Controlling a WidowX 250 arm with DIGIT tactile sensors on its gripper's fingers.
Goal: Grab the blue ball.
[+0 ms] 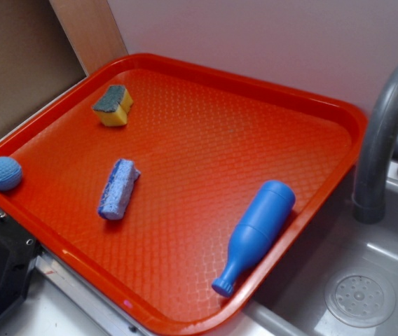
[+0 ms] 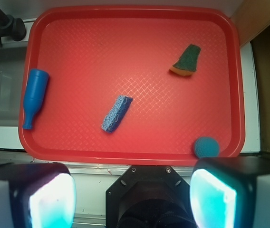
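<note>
The blue ball is small, round and knitted. It rests on the red tray in a corner: far left in the exterior view, bottom right in the wrist view. My gripper hangs high above the tray's near edge, open, with nothing between its two glowing pads. The ball lies just beyond the right pad and is apart from it. In the exterior view the gripper is out of sight.
On the tray lie an oblong blue scrubby sponge, a yellow sponge with a green top and a blue plastic bottle on its side. A sink with a grey faucet adjoins the tray.
</note>
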